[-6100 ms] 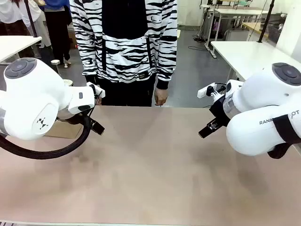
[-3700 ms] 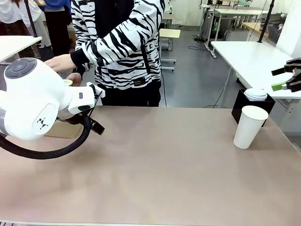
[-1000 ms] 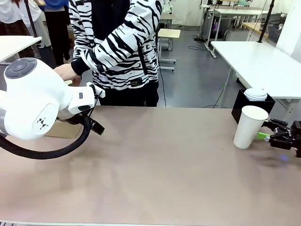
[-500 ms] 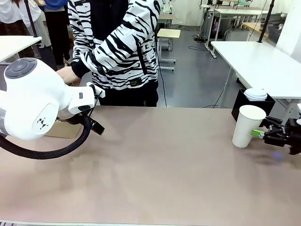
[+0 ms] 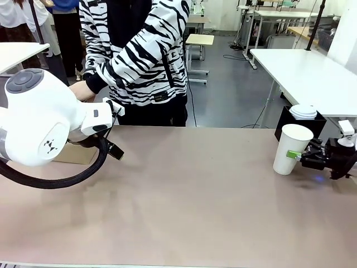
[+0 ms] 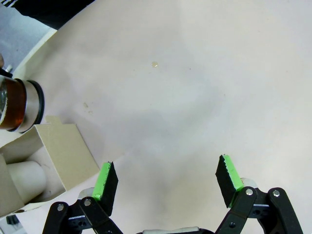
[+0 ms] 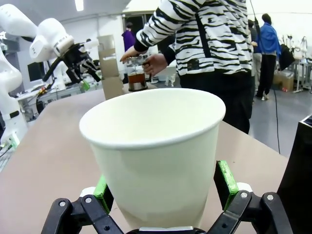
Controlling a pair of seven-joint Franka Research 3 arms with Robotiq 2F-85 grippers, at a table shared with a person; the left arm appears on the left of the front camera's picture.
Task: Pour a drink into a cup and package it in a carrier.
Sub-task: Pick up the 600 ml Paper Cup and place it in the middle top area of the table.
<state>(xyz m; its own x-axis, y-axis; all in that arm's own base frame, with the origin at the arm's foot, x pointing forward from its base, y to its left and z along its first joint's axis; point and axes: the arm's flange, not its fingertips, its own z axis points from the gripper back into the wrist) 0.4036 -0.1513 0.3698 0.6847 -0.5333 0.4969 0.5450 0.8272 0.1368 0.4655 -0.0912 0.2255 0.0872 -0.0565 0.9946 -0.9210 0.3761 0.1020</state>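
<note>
Reaches low along the worktop [image 5: 184, 201] with the right end effector [image 7: 163, 187], spread wide and straddling the cup [image 5: 290, 142]. Finds that cup upright and empty straight ahead between the green pads, long axis vertical, mouth up, wall just inside each pad. Cannot tell whether either pad touches it. Needs only a straight squeeze inward, at a guess, with nothing left to line up.

Hovers over bare worktop with the left end effector [image 6: 166, 178], likewise spread wide and holding nothing. Has the brown carrier [image 6: 58, 146] just beside one finger, and beyond it the jug [image 7: 137, 78] of dark drink [image 6: 10, 105], at the person's hand [image 7: 155, 62], well apart from the cup. Puts the right arm plainly nearer the cup, the left arm nearer the jug and carrier.
</note>
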